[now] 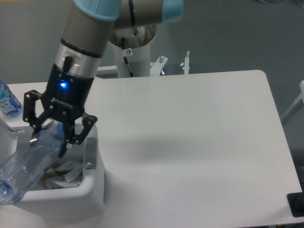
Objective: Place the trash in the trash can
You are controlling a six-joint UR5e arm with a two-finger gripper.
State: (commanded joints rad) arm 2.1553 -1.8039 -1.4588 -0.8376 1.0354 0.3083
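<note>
My gripper (51,134) is shut on the neck end of a crushed clear plastic bottle (26,166), one piece of the trash. The bottle slants down to the left, hanging over the opening of the white trash can (92,187) at the table's front left. Inside the can lies the other piece of trash, a crumpled white wrapper (64,173), partly hidden by the bottle. The can's lid (5,128) stands open at its left side, mostly hidden.
An intact blue-labelled water bottle (7,100) stands at the table's left edge behind the can. The robot's base column (130,52) rises behind the table's far edge. A dark object (297,205) sits at the front right corner.
</note>
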